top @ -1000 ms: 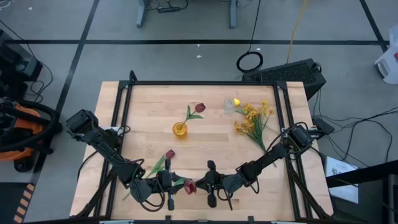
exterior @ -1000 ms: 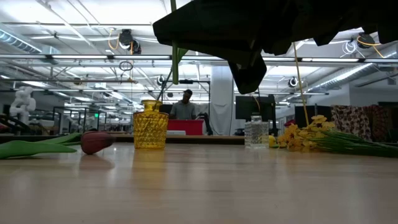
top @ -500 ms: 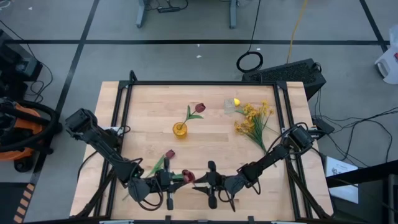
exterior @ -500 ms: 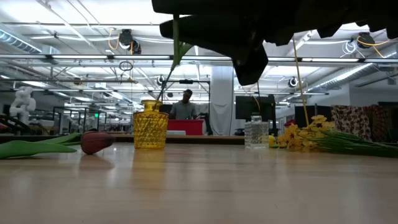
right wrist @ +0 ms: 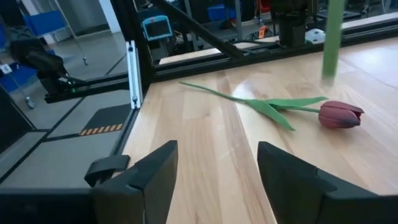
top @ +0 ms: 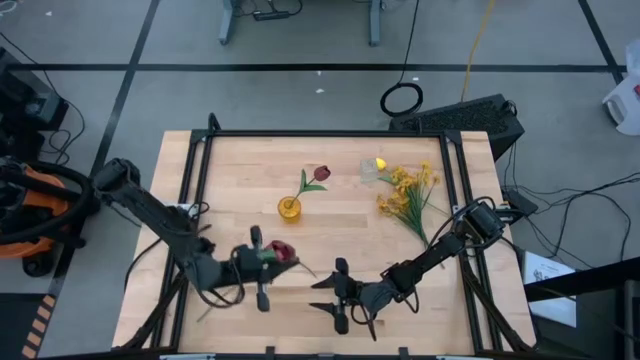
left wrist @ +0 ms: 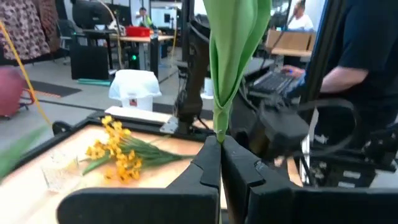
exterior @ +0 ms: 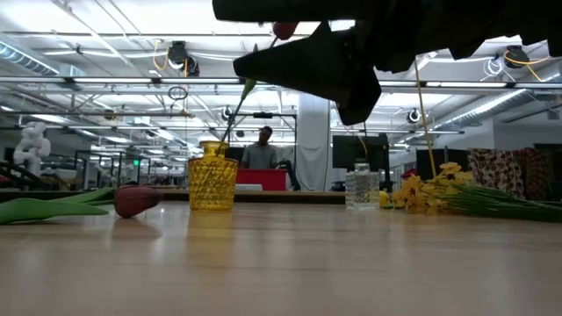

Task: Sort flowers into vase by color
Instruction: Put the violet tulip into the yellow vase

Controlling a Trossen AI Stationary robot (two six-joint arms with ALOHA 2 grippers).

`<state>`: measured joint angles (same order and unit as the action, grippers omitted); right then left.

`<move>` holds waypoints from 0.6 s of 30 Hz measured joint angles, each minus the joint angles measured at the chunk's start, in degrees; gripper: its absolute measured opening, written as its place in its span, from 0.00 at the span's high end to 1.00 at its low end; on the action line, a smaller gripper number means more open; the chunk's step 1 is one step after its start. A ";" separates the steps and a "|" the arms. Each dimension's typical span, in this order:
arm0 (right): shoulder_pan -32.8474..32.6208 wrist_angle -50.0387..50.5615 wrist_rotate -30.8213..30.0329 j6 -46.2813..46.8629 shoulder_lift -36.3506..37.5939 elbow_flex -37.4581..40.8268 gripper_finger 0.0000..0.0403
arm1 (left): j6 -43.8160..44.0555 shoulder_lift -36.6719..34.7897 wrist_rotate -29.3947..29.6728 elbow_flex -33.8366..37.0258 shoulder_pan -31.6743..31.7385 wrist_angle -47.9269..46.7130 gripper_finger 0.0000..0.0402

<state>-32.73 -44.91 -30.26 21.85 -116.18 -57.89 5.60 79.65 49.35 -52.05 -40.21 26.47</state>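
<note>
A dark red tulip (top: 283, 249) with a long green stem and leaf (left wrist: 231, 46) hangs above the near-left part of the table (top: 340, 225) — the left gripper (top: 262, 270) is clamped tight on its stem. Another red tulip (right wrist: 339, 114) lies flat on the wood; a third stands in the yellow vase (top: 289, 208). The yellow blossom sprays (top: 410, 192) lie far right. The right gripper (top: 337, 297), near the front edge, holds nothing — its fingers (right wrist: 155, 177) stand apart.
</note>
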 joint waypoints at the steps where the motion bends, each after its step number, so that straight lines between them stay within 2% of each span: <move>1: 0.00 0.34 0.00 0.17 0.00 0.00 0.47 | -0.20 -1.25 -0.46 0.68 0.39 0.12 0.99; 9: -0.02 1.82 0.00 0.15 0.00 0.00 0.47 | -0.02 -8.57 -4.13 6.82 2.95 1.02 0.99; 18: -0.03 1.91 0.22 0.00 0.00 0.00 0.47 | -0.32 -15.75 -0.69 13.22 4.10 2.60 0.99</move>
<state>-32.76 -43.00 -30.04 21.85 -116.18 -57.89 5.27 63.91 48.66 -38.83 -36.11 29.07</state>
